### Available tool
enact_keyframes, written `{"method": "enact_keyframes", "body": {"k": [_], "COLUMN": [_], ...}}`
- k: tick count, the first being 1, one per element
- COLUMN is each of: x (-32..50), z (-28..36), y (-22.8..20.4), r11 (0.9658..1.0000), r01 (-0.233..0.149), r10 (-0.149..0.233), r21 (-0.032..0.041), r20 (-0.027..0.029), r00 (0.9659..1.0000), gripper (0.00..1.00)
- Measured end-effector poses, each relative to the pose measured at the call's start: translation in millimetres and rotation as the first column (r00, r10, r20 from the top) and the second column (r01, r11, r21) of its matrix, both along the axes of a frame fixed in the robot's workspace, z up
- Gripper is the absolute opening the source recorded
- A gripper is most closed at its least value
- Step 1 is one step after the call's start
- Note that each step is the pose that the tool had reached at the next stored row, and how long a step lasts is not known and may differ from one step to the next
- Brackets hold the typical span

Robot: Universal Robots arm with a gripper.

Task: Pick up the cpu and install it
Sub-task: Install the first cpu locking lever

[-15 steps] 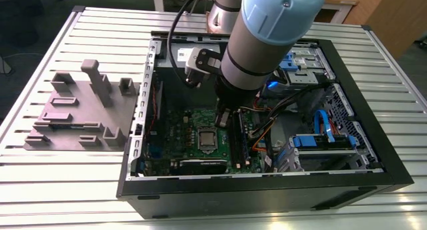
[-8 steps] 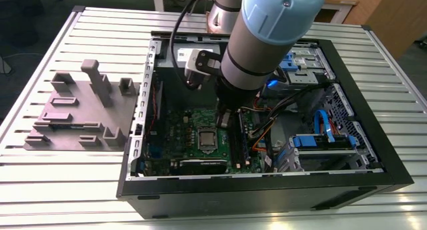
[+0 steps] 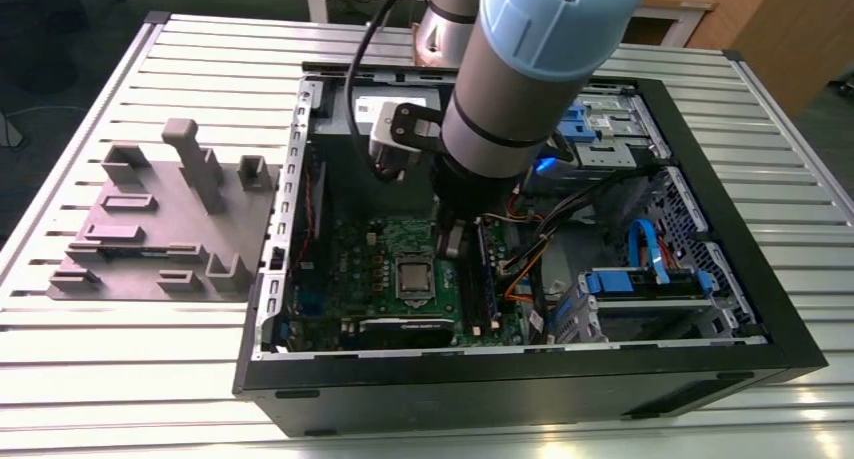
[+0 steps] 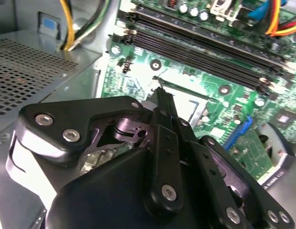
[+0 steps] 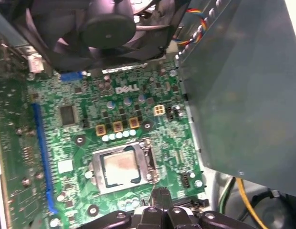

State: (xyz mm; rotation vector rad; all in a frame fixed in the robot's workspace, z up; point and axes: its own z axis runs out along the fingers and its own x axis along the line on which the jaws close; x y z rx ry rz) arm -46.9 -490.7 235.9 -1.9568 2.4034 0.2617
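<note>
In socket (image 5: 97,171), cpu (image 5: 120,168), pincer (image 5: 160,194) closed nearby

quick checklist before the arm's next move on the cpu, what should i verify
1. cpu lying in the socket: ok.
2. cpu fully seated and level: cannot tell.
3. gripper apart from the cpu, at the socket's edge: ok.
4. socket locked down over the cpu: cannot tell.
5. orange cables clear of the socket: ok.
</note>
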Motion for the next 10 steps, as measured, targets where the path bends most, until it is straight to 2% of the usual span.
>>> {"method": "enact_keyframes", "body": {"k": [1, 2, 3, 10], "x": [0.0, 0.1, 0.1, 0.0], "z": [0.0, 0.0, -0.1, -0.7], "y": [0.0, 0.0, 0.0, -0.2], "r11": [0.9999, 0.9998, 0.9998, 0.9988], "r01": [-0.002, -0.005, -0.009, -0.042], "r10": [0.002, 0.005, 0.009, 0.042], "r21": [-0.0109, -0.0173, -0.0196, -0.0239], "r20": [0.0000, 0.0000, 0.0000, -0.0002], "r00": [1.0000, 1.0000, 1.0000, 0.9991], "gripper": [0.11, 0.11, 0.11, 0.11]}}
